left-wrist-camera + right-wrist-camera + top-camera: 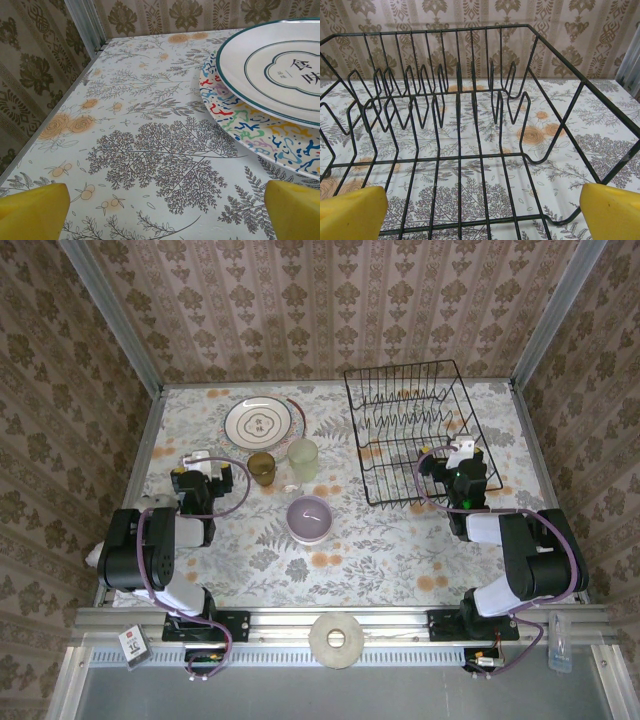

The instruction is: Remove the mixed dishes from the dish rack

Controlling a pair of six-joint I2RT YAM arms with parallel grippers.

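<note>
Left gripper (165,212) and right gripper (482,212) are both spread wide, holding nothing. Advancing the right risks snagging the empty dish rack (400,368); the left could shove the stacked plates (240,65).

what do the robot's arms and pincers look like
The left arm and right arm have black joints, white links and looping purple cables. The left pincer and right pincer have blunt yellow fingertips.
</note>
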